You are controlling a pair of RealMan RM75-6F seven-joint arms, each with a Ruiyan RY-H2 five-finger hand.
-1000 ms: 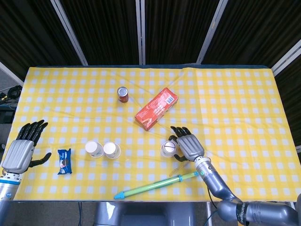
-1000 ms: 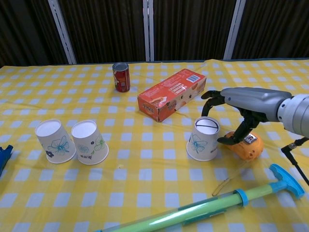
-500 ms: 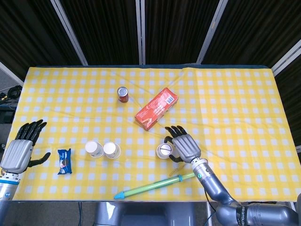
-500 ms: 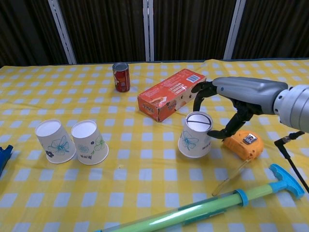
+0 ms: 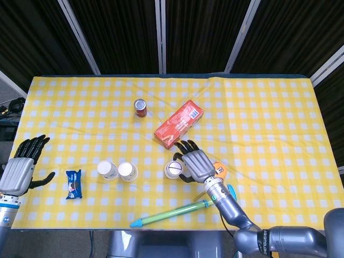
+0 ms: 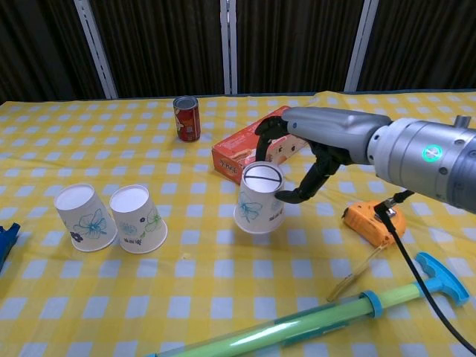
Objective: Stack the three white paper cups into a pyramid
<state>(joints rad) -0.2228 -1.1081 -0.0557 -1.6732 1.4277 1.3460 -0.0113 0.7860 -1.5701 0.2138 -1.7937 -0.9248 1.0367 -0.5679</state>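
Observation:
Two white paper cups with flower prints stand upside down side by side, one (image 6: pixel 84 216) (image 5: pixel 107 170) on the left and one (image 6: pixel 137 218) (image 5: pixel 128 171) touching it on the right. My right hand (image 6: pixel 309 152) (image 5: pixel 193 164) holds a third upturned cup (image 6: pixel 259 198) (image 5: pixel 173 170), lifted and tilted just above the cloth, between thumb and fingers. The left hand (image 5: pixel 20 169) hovers at the table's left edge, fingers spread, holding nothing; the chest view does not show it.
A red carton (image 6: pixel 262 143) lies right behind the held cup, a red can (image 6: pixel 187 118) further back. An orange tape measure (image 6: pixel 373 220) and a green-blue water squirter (image 6: pixel 312 320) lie to the right and front. A blue snack packet (image 5: pixel 73 184) sits near the left hand.
My right hand has carried the third cup leftward, away from the tape measure and toward the two standing cups. The left hand has barely shifted.

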